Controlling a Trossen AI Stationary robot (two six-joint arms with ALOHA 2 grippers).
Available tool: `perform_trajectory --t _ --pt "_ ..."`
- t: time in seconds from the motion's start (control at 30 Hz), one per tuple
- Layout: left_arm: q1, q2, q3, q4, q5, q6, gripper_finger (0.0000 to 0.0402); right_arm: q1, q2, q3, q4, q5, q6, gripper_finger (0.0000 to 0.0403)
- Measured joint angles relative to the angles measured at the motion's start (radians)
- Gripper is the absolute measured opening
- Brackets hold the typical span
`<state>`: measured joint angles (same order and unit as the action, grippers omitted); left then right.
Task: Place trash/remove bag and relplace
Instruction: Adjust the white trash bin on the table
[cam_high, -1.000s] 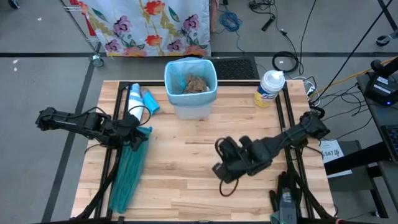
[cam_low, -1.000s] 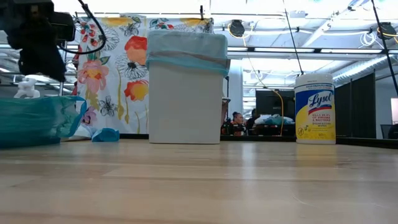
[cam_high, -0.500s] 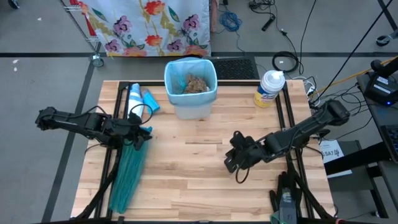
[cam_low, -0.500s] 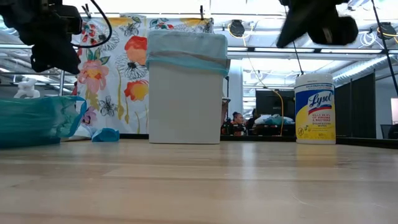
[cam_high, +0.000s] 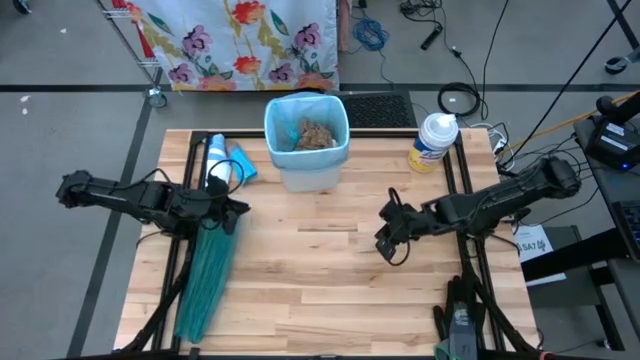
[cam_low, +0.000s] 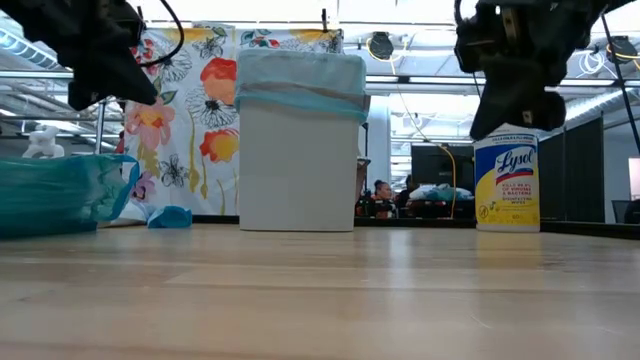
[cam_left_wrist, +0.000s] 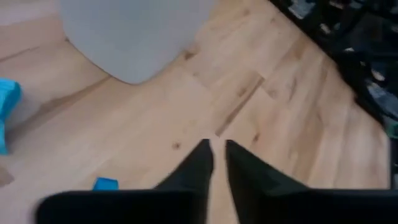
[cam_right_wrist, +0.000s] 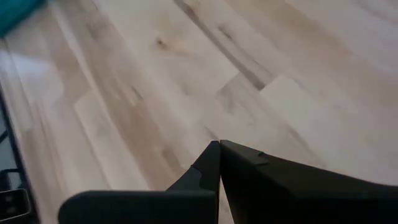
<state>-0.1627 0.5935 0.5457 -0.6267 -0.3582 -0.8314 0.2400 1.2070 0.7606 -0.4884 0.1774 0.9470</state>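
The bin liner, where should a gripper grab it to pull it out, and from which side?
Grip the liner at its folded-over cuff on the bin rim, coming down from above: the cuff hangs outside the wall, offering a pinchable edge, while the trash fills the middle.

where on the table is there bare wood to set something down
The widest bare patch lies in front of the lined trash bin, between the teal bag and the right gripper. It is crowded at the back left by the blue items, left gripper, and near the Lysol canister.
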Motion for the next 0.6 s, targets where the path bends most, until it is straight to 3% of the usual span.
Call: perform_trajectory --t 0.07,0.33,0.47,0.6 --pt "0.0 0.024 0.0 0.019 -0.019 0.0 0.0013 -0.028 -0.006 -0.01 -0.002 -0.003 -0.027 0.0" --pt "0.041 0.063 0.0 0.049 -0.024 -0.051 0.0004 -0.119 -0.009 -0.011 0.062 -0.003 -0.174 0.0" --pt "0.134 0.066 0.0 0.035 0.006 0.001 0.0004 -0.167 -0.009 -0.011 0.164 -0.003 -0.211 0.0" --pt "0.294 0.065 0.0 0.03 0.115 0.145 0.0002 -0.205 -0.004 -0.01 0.238 0.003 -0.198 0.0"
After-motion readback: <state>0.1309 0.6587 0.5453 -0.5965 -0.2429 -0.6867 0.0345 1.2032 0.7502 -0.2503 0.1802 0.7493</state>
